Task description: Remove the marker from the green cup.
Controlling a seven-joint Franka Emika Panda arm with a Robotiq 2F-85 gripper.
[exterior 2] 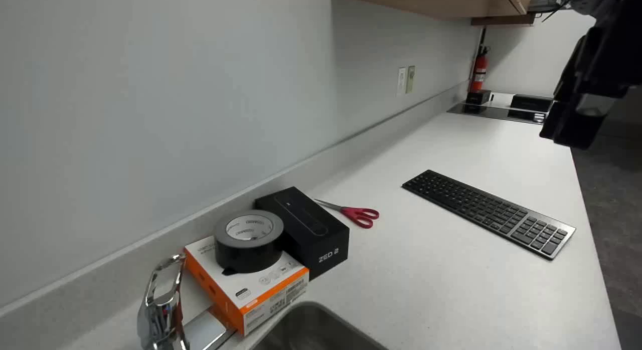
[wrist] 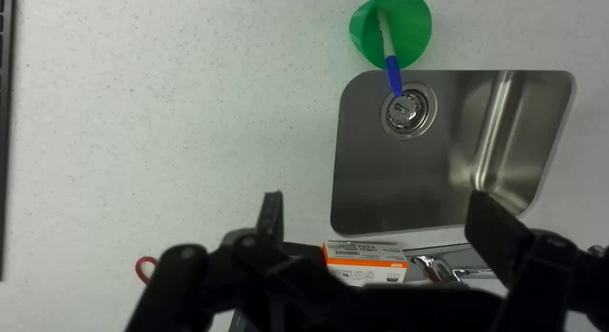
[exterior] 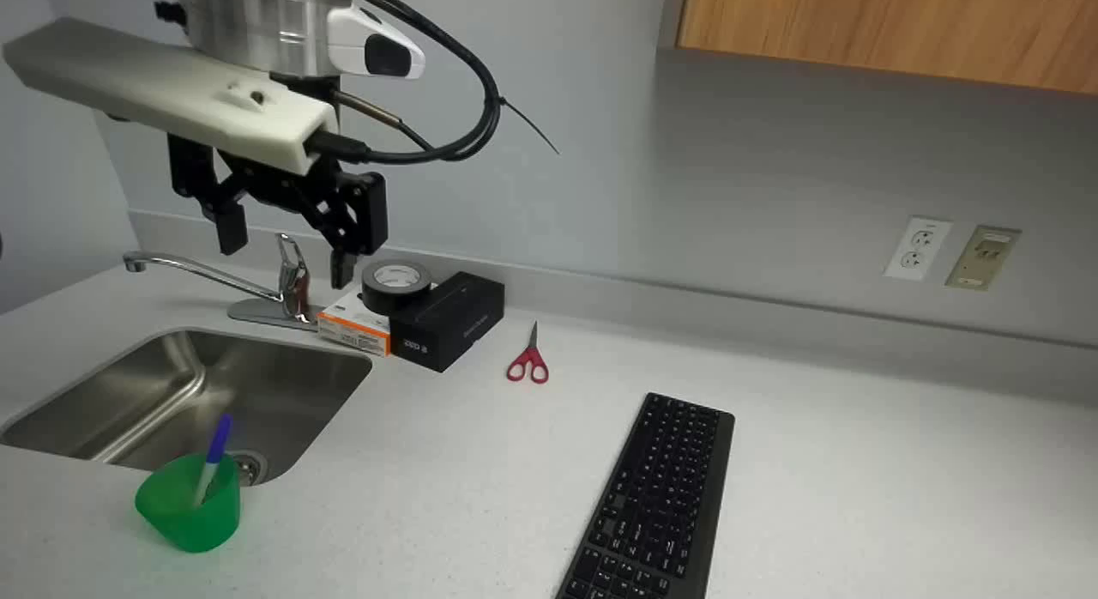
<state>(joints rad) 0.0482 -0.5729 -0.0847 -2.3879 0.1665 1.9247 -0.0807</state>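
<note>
The green cup (exterior: 190, 517) stands on the counter beside the sink's near edge in an exterior view. The marker (exterior: 212, 463) leans in it, whitish part inside and blue end sticking out above the rim. In the wrist view the green cup (wrist: 415, 32) is at the top, and the marker (wrist: 389, 49) points its blue end over the sink drain. My gripper (exterior: 287, 257) is open and empty, high above the counter near the faucet and apart from the cup. Its fingers are wide apart in the wrist view (wrist: 376, 201). The gripper (exterior 2: 572, 127) also shows at the right of an exterior view, where cup and marker are out of view.
A steel sink (exterior: 283, 384) with a faucet (exterior: 294, 281) lies behind the cup. A white-orange box (exterior 2: 273, 285), black tape roll (exterior 2: 249, 254) and black box (exterior 2: 321, 239) stand by the wall. Red scissors (exterior: 528, 363) and a black keyboard (exterior: 656, 496) lie on the counter.
</note>
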